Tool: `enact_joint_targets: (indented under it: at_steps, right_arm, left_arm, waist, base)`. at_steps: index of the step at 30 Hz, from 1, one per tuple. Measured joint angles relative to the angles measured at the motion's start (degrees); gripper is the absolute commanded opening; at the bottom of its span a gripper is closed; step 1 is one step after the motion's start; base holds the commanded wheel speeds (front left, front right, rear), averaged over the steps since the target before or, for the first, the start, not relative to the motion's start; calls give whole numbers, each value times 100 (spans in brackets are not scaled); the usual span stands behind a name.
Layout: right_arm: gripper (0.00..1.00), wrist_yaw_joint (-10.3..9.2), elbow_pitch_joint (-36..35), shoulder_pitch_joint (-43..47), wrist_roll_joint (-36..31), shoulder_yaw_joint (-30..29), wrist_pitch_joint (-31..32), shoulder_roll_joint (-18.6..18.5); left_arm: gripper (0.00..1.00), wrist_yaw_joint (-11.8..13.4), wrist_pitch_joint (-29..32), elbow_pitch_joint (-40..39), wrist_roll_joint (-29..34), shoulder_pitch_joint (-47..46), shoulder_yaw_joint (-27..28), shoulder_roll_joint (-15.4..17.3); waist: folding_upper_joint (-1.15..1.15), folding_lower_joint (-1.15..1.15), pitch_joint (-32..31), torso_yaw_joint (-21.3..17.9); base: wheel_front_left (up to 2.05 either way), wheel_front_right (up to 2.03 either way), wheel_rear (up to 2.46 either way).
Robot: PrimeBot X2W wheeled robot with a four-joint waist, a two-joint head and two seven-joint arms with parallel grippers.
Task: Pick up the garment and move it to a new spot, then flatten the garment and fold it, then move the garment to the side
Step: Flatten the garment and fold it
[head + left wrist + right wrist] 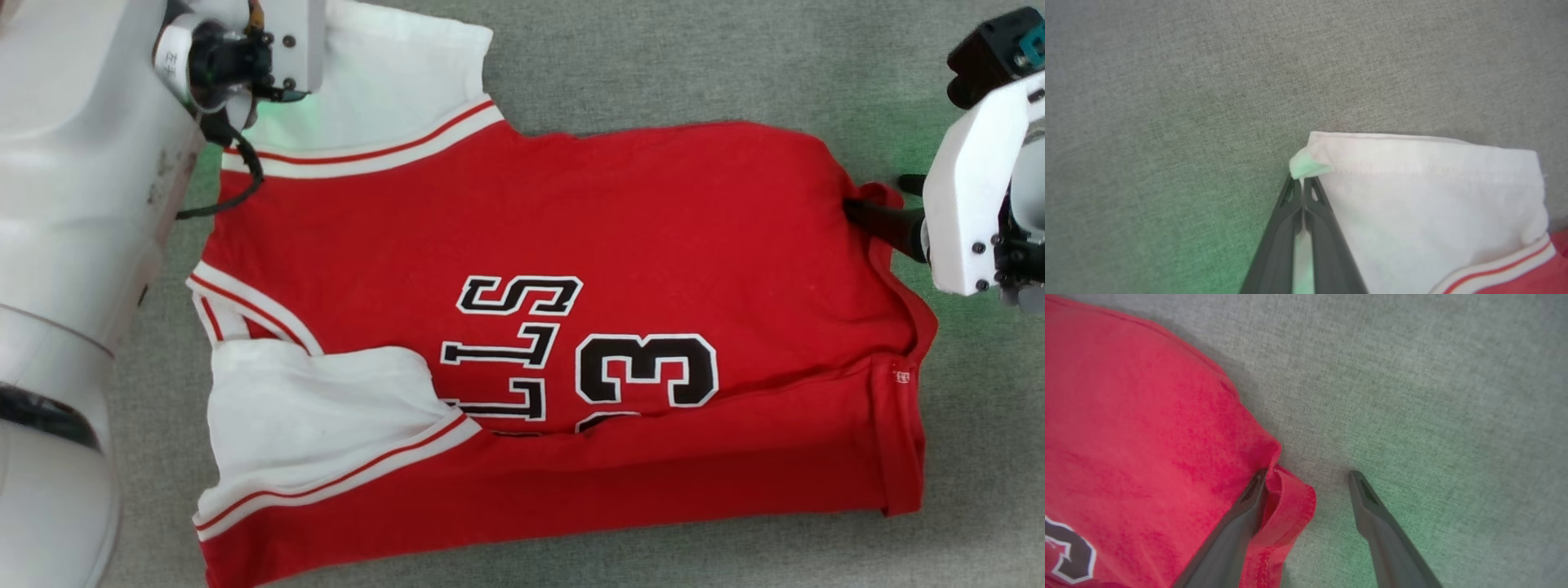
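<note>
Glossy white rounded forearm shell (73,204) of the left arm, faintly scuffed grey, with a dark seam band lower down. A flat white bracket plate (295,37) with black screw heads sits by a black camera module (229,61) and a looping black cable (245,175). The right wrist's round-edged white bracket (967,212) has black screws below a black block with a teal part (1000,49). The left end effector (1303,181) has dark grey tapering fingers with triangular cut-outs near the tips; the right end effector (1308,475) has matching dark grey fingers.
</note>
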Motion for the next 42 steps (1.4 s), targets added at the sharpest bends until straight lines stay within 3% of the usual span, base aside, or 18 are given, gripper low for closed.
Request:
enact_joint_targets:
  at_steps: [1,2,12,21,27,33,37,42]
  right_arm:
    - [29,0,40,-76,32,67,82,-33]
    - [0,0,87,-119,47,102,100,-59]
    - [0,0,511,-283,86,274,-241,-97]
    - [0,0,493,-20,189,537,-940,-338]
    - [0,0,229,450,436,900,-1334,-766]
    - [0,0,-178,1118,740,1020,-1507,-1247]
    - [0,0,-477,1645,850,955,-1557,-1463]
    - [0,0,-858,2345,1038,803,-1496,-1610]
  left_arm:
    - [0,-24,-4,42,-2,-17,-1,-30]
    - [0,-47,-22,86,-7,-33,1,-55]
    - [0,-243,-222,480,-119,-18,56,-148]
    - [0,-452,-442,531,-296,132,142,-152]
    - [0,-549,-331,271,-494,516,151,-40]
    - [0,-556,21,-346,-678,1106,94,316]
    - [0,-346,379,-1095,-812,1677,38,646]
    - [0,339,837,-2486,-1031,2585,-1,1160]
  waist:
    - [0,0,9,15]
    - [0,0,15,30]
    - [0,0,-194,132]
    - [0,0,-754,283]
    - [0,0,-1267,418]
    - [0,0,-1790,584]
    - [0,0,-2103,690]
    - [0,0,-2379,830]
  base:
    - [0,0,0]
    - [0,0,0]
    - [0,0,0]
    - [0,0,0]
    - [0,0,0]
    - [0,0,0]
    - [0,0,0]
    - [0,0,0]
